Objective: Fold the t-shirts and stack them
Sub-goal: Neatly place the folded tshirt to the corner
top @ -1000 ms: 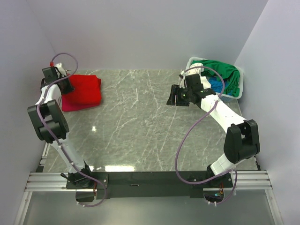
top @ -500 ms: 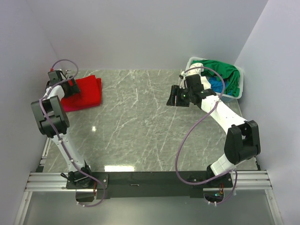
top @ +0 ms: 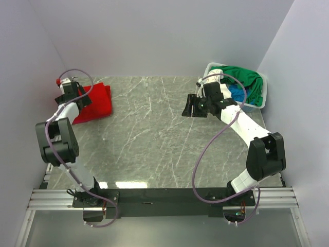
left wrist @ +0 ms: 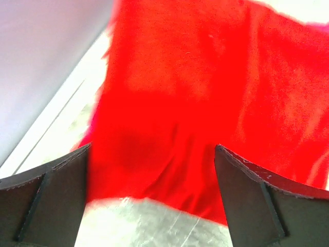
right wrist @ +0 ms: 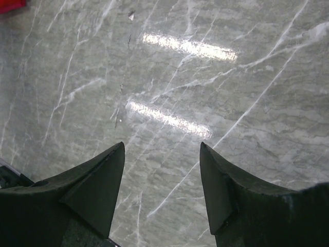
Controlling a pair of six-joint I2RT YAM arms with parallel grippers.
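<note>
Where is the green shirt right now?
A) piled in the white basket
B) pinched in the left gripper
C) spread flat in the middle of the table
A: the green shirt lies heaped in the white basket at the far right corner of the table, draped over its rim.

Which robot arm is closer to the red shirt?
Left. The left pincer is right over the red shirt; the right pincer is far across the table, near the basket.
</note>
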